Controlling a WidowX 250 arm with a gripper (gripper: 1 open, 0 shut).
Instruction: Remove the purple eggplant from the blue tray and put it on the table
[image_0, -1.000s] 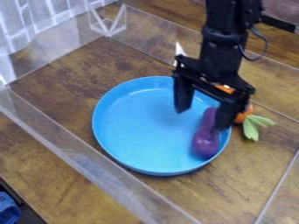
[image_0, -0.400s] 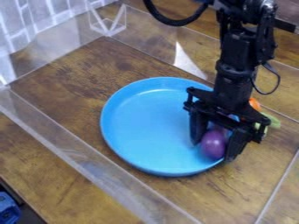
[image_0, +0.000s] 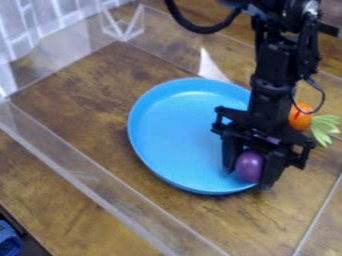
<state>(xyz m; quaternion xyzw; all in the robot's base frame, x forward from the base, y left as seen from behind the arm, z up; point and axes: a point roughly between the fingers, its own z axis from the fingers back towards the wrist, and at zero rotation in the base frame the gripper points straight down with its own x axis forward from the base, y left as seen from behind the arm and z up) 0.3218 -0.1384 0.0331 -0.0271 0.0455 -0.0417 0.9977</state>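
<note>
The purple eggplant (image_0: 250, 166) lies in the blue tray (image_0: 181, 130), near its right front rim. My gripper (image_0: 253, 168) points straight down into the tray with a dark finger on each side of the eggplant, pressed against it. Only a small purple patch shows between the fingers (image_0: 229, 160); the rest of the eggplant is hidden by them. The tray rests on the dark wooden table (image_0: 80, 110).
An orange carrot (image_0: 302, 118) with green leaves (image_0: 325, 126) lies on the table just right of the tray, beside the arm. Clear plastic walls (image_0: 80, 175) border the table at the front left and at the back.
The gripper has come down around the eggplant and its fingers have drawn in against it. The tray has shifted a little to the right.
</note>
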